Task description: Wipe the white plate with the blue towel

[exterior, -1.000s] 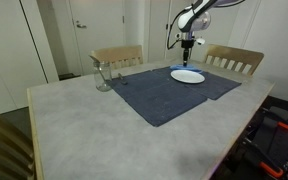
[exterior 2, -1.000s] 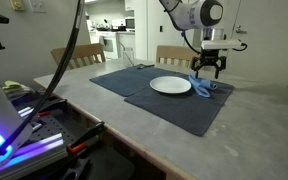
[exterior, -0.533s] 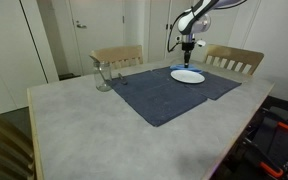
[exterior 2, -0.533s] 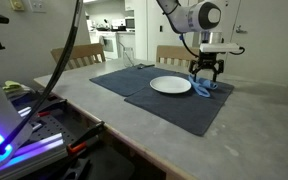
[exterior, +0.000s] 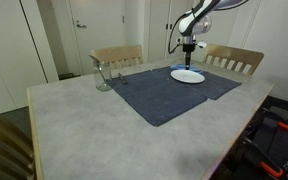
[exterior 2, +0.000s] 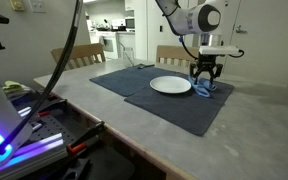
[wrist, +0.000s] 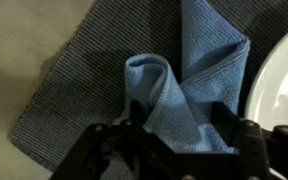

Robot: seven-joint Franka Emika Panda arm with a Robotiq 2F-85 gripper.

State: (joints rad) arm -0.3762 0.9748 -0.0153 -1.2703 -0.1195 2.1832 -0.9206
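The blue towel (wrist: 189, 85) lies bunched on the dark placemat (wrist: 69, 95), just beside the white plate (wrist: 286, 90). My gripper (wrist: 179, 125) is down on the towel, its two fingers still open and closing on either side of a raised fold. In an exterior view the gripper (exterior 2: 205, 82) stands upright over the towel (exterior 2: 208, 89), at the far edge of the plate (exterior 2: 170, 86). In an exterior view the gripper (exterior: 189, 47) hangs just behind the plate (exterior: 188, 76); the towel is visible there.
A glass jar (exterior: 103, 75) stands at the placemat's (exterior: 164, 95) far corner. Wooden chairs (exterior: 234, 60) line the table's back side. The table edge (exterior 2: 104, 125) runs along the near side, with equipment beyond it.
The gripper has come down a little onto the towel and its fingers have narrowed around the fold. The plate has not moved.
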